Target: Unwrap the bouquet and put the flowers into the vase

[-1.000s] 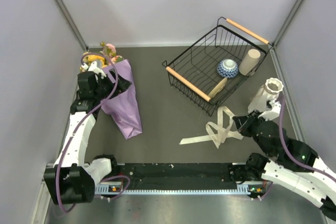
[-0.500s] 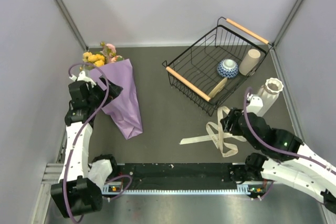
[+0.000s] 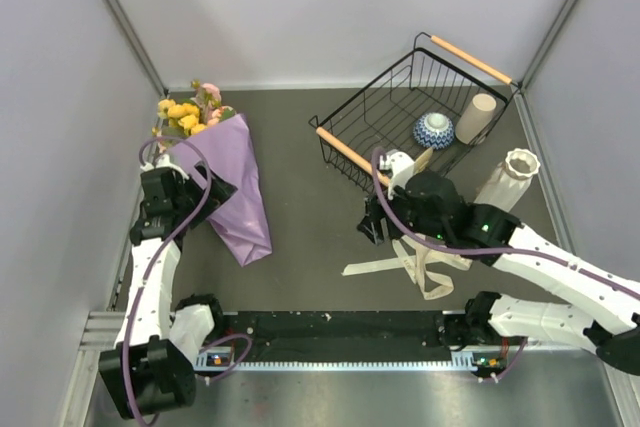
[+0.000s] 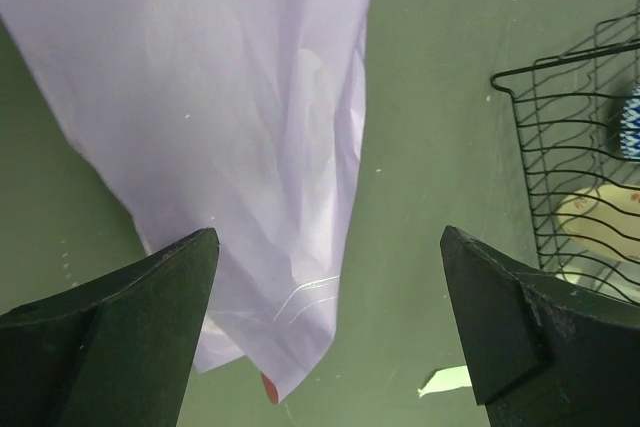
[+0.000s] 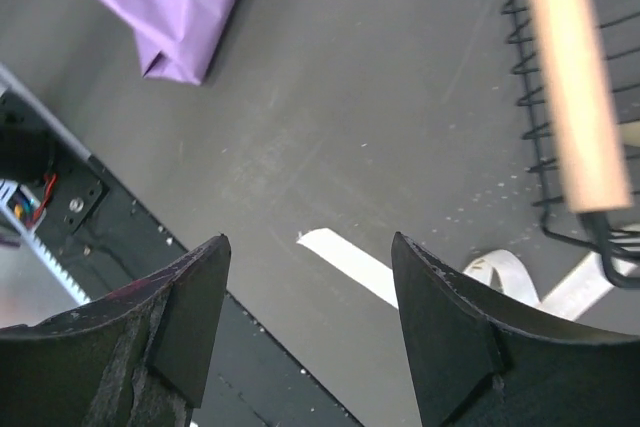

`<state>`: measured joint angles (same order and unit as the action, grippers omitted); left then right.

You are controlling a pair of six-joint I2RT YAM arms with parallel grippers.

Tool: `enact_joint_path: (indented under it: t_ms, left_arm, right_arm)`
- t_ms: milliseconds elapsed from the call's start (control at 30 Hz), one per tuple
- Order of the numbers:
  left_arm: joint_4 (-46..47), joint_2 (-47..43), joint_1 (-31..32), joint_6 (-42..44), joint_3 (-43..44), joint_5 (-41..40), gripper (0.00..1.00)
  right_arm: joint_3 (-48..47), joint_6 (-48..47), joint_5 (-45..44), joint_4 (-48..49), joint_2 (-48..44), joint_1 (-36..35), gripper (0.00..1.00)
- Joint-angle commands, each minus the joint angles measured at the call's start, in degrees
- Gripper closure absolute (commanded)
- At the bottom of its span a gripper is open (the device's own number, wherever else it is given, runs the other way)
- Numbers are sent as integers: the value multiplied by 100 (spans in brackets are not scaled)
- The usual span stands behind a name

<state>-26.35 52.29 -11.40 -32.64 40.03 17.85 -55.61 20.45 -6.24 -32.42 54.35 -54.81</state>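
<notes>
Top external is showing me the bouquet (image 3: 235,187) lying at the left of the worktop (image 3: 320,227), a lilac paper cone with yellow and pink blooms (image 3: 185,112) at its far end, while left fingers (image 4: 130,317) and right fingers (image 5: 450,317) are standing apart, empty.

Bright even light, soft shadows, slight blur

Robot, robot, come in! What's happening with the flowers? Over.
Both open, empty: left hand over the bouquet, right hand above the loose ribbon. Paper on, bow undone. The vase stands waiting; wire basket between it and the bouquet.
</notes>
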Motion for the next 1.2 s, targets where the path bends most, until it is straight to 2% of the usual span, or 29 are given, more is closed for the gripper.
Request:
enact_joint_path:
  t_ms: [0,67,167,233,333,367,400,433,467,500,567,600,700,800,867,933,1000,1133,1167]
  left_arm:
    - [-396,-561,-20,354,224,-675,1]
    - [-792,-720,-20,601,452,-1559,1]
    - [-942,-642,-29,567,480,-2432,1]
    - [-872,-467,-46,313,296,-2383,1]
    - [-460,-160,-47,13,120,-1612,1]
    - [98,-80,-55,12,84,-1235,1]
    - [434,-1,-47,-101,49,-187,2]
    - [864,209,49,-250,-56,241,6]
    - [1808,359,163,-425,-109,924,14]
    - [2035,778,538,-705,12,1070,17]
    - [2090,1228,1102,-691,337,1028,20]
    - [2099,1614,1601,-673,600,923,20]
    - [2552,2195,1991,-953,638,1071,16]
    - [3161,2792,2132,-1182,672,1668,10]
    - [3093,2857,2151,-1139,760,1837,2]
    - [2926,2525,2151,-964,699,1531,1]
    - [2654,1875,2151,-438,777,1345,1]
    - [910,925,2151,573,1033,687,1]
    - [590,575,2142,775,1068,-150,1]
  right_arm:
    - [-196,-313,808,754,146,-92,32]
    - [-81,-278,861,878,207,-92,31]
    - [-20,-322,888,1001,287,-92,31]
    - [-63,-383,861,1010,331,-92,31]
    - [-125,-497,800,993,305,-83,31]
    - [-125,-524,782,1001,287,-92,30]
    - [-125,-533,765,993,235,-92,29]
    - [-134,-542,739,992,234,-92,29]
    - [-134,-533,730,992,208,-92,29]
    - [-125,-542,703,992,182,-92,29]
    - [-108,-542,668,1001,164,-100,29]
    - [-99,-542,642,1001,155,-92,28]
    - [-186,-524,520,993,181,-92,25]
    - [-353,-524,510,1133,357,-92,24]
    - [-493,-559,545,1291,603,-92,23]
    - [-643,-577,598,1519,952,-92,23]
    - [-941,-568,886,1694,1235,-83,22]
    - [-1556,-428,1230,2019,1973,-100,22]
    - [-1819,-367,1300,2099,2322,-92,22]
